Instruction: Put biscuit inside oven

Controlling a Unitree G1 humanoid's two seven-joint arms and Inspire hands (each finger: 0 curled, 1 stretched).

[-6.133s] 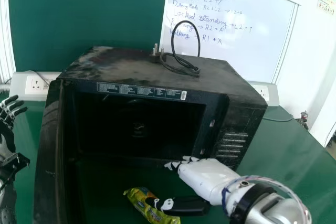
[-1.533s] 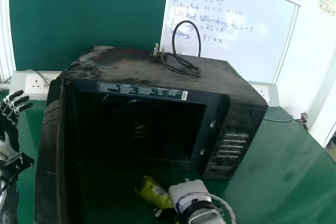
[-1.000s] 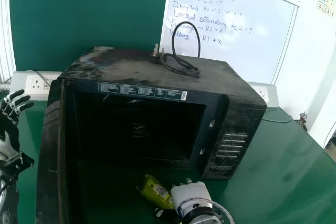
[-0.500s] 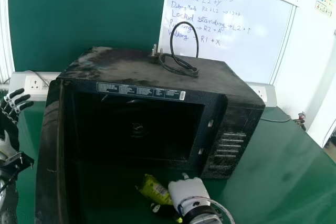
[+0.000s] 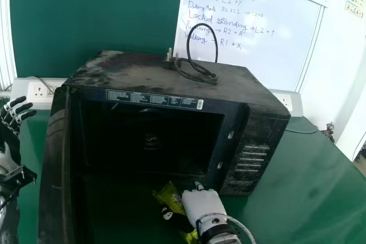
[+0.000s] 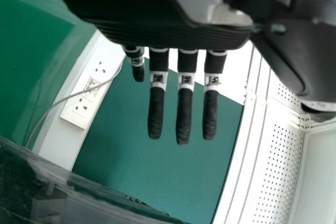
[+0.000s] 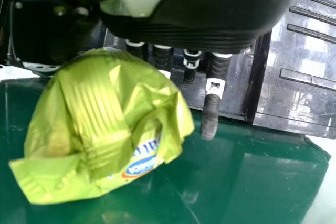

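Yellow-green wrapping is showing at the right hand in the head view: the biscuit packet is sitting between its thumb and fingers, the hand clamping it outside the oven. Ahead of that hand, the oven's dark cavity is gaping, and the oven door is standing open, well apart from it on its left. Beyond the hand, a black cable is looping on the oven's top. The left hand is waiting to the left of the door, over the green table.

In the left wrist view, the left hand is holding its fingers straight and apart, with a socket panel lying beyond them.

In the right wrist view, the crumpled packet is covering some of the right hand's fingers, while one finger is extending just beside it.
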